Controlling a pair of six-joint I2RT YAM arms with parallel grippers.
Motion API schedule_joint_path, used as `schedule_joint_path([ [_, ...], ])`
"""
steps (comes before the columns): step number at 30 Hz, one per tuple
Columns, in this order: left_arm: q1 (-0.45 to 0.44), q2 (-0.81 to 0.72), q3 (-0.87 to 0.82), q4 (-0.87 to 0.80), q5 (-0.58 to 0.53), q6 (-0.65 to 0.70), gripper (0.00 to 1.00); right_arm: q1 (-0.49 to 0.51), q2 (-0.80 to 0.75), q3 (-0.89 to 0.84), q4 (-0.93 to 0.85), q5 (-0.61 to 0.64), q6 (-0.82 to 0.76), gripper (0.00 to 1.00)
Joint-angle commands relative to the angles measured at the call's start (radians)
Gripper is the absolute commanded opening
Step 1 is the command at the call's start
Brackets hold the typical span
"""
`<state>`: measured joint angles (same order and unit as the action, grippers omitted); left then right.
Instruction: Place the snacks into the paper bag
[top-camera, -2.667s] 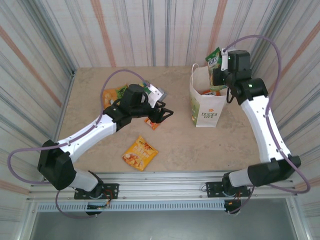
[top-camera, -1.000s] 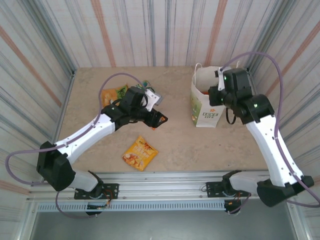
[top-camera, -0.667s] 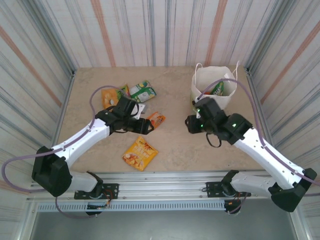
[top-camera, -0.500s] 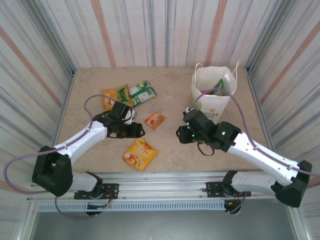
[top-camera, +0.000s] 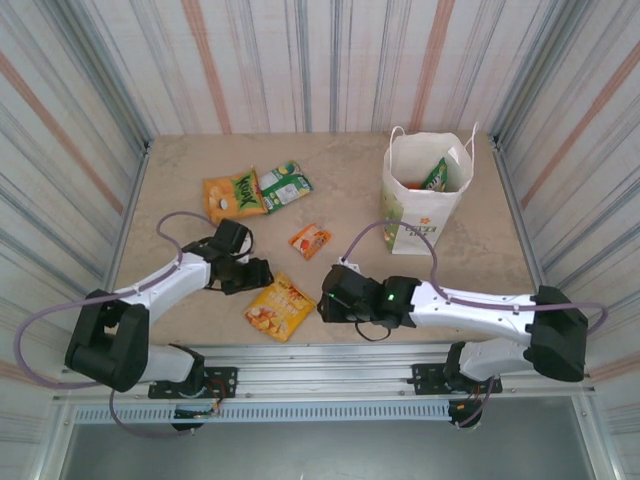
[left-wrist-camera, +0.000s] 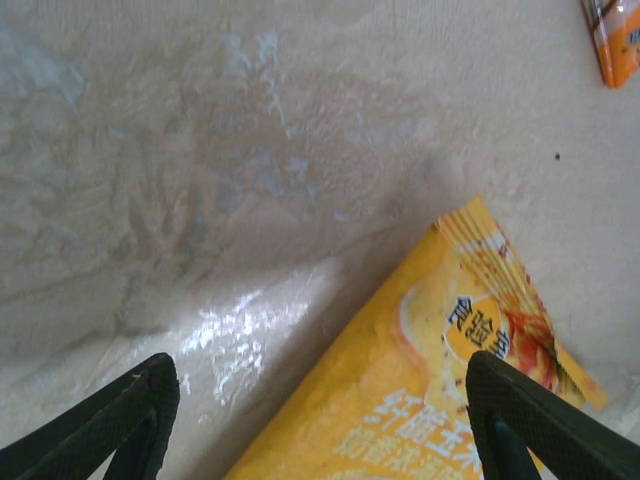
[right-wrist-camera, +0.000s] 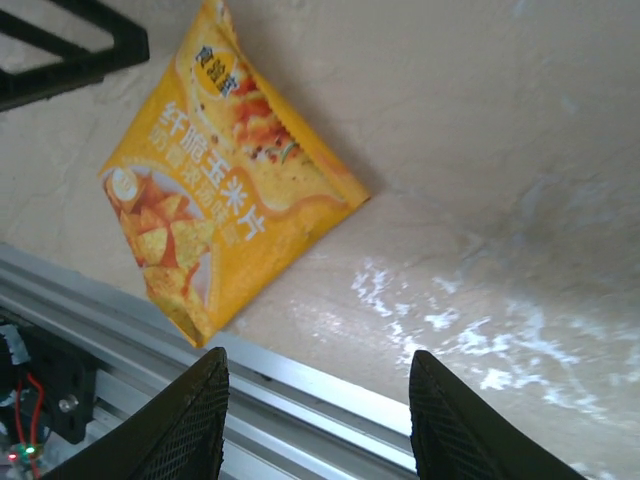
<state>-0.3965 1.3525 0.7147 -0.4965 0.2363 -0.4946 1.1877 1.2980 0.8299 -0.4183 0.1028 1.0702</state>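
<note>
The white paper bag (top-camera: 424, 200) stands upright at the back right, a green packet (top-camera: 436, 175) showing inside it. Four snacks lie on the table: an orange packet (top-camera: 232, 193), a green-white one (top-camera: 285, 185), a small orange sachet (top-camera: 310, 241) and a yellow-orange bag (top-camera: 279, 306). My left gripper (top-camera: 260, 272) hangs open just left of the yellow-orange bag (left-wrist-camera: 440, 390), its left corner between the fingers (left-wrist-camera: 135, 420). My right gripper (top-camera: 324, 305) is open and empty, just right of that bag (right-wrist-camera: 220, 200), over the table's near edge.
An aluminium rail (right-wrist-camera: 300, 395) runs along the near table edge right under my right gripper (right-wrist-camera: 315, 430). The left gripper's black fingers (right-wrist-camera: 70, 50) show beyond the yellow-orange bag. Striped walls close in the table on three sides.
The right arm let the green packet go into the paper bag and swung down to the near middle. The left arm drew back from the orange sachet toward the yellow-orange bag.
</note>
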Motion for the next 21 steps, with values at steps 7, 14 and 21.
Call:
schedule_joint_path([
  [7, 0.0, 0.039, -0.083, 0.092, 0.132, -0.005, 0.7, 0.017, 0.067, -0.047, 0.106, -0.069, 0.091, 0.51],
  [14, -0.067, -0.016, -0.132, 0.09, 0.185, -0.047, 0.62, 0.003, 0.065, -0.103, 0.149, -0.089, 0.162, 0.51],
  [21, -0.115, -0.082, -0.181, 0.097, 0.192, -0.117, 0.58, -0.011, 0.082, -0.148, 0.192, -0.138, 0.195, 0.51],
])
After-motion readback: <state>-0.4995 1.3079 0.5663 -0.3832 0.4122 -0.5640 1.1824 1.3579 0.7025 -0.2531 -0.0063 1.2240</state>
